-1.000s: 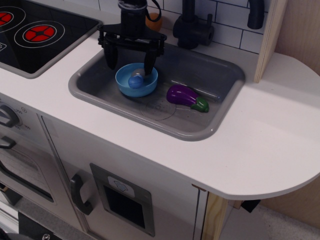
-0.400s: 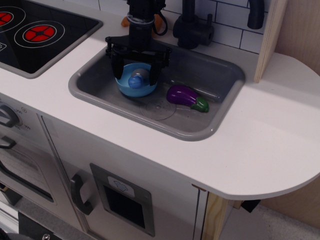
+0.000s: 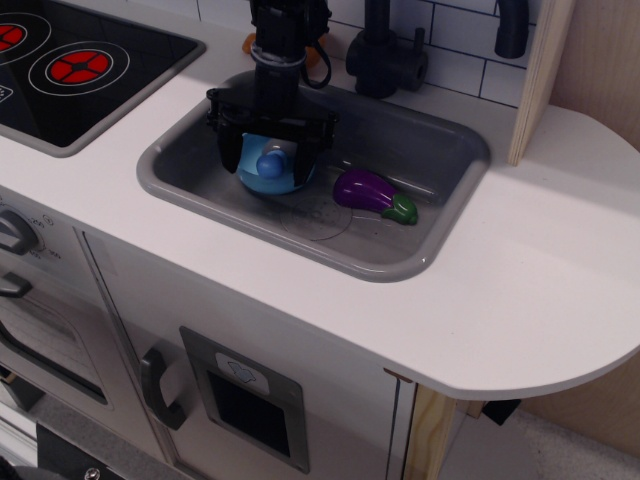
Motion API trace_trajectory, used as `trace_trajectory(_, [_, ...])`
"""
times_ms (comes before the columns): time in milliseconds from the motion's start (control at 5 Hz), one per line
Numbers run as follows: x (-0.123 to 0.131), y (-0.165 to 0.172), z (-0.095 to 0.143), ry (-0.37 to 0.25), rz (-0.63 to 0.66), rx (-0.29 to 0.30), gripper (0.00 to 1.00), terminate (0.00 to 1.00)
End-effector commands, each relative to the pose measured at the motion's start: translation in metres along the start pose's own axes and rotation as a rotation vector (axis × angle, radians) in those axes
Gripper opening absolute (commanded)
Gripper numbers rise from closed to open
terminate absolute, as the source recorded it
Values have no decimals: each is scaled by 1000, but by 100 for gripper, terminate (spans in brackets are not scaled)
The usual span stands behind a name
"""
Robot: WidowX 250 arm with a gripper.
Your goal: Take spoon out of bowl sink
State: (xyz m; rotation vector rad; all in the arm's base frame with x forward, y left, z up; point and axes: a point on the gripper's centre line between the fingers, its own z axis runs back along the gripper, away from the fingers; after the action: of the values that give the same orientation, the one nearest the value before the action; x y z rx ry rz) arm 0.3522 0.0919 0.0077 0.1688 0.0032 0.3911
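Note:
The light blue bowl (image 3: 262, 181) sits in the left part of the grey sink (image 3: 420, 150). The spoon (image 3: 270, 163) lies in the bowl, with its rounded blue end toward the front and its grey end toward the back. My black gripper (image 3: 272, 152) hangs straight down over the bowl. It is open, with one finger (image 3: 227, 150) at the bowl's left rim and the other at its right rim. The spoon lies between the fingers, not gripped. The gripper body hides the back of the bowl.
A purple eggplant (image 3: 372, 193) with a green cap lies in the sink to the right of the bowl. The black faucet (image 3: 385, 55) stands behind the sink. The black stovetop (image 3: 80, 65) with red rings is on the left. White counter surrounds the sink.
The gripper has moved a little down over the bowl. The bowl has shifted slightly and looks tipped.

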Motion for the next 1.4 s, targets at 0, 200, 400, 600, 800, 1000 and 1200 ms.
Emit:
trace_trajectory(0, [5, -1, 17, -64, -1, -11, 0, 0])
trace_trajectory(200, [6, 2, 22, -54, 6, -27, 0, 0])
trace_trajectory(400, [9, 3, 28, -50, 18, -40, 0, 0])
trace_trajectory(600, [14, 5, 43, -29, 28, -69, 0, 0])
trace_trajectory(800, [19, 8, 55, -18, 53, -100, 0, 0])
trace_trajectory(1000, [18, 10, 67, -18, 66, -141, 0, 0])
trace_trajectory(1200, [6, 12, 74, -35, 118, -179, 0, 0])
